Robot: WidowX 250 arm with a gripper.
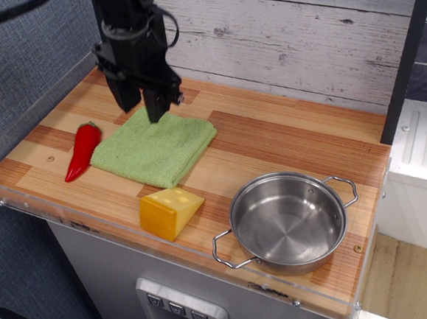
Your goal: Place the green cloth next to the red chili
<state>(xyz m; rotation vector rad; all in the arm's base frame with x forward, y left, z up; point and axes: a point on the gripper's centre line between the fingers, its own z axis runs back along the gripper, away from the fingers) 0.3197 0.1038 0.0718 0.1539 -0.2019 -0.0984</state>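
Note:
The green cloth (156, 149) lies flat on the wooden table, its left edge right beside the red chili (82, 150), which lies near the table's left edge with its green stem pointing back. My gripper (142, 110) hangs above the cloth's back edge, lifted off it. Its two fingers are spread apart and hold nothing.
A yellow cheese wedge (170, 211) sits in front of the cloth near the table's front edge. A steel pot (288, 220) with two handles stands at the front right. A grey plank wall (300, 34) runs along the back. A clear plastic rim (25, 207) lines the table's front-left edge.

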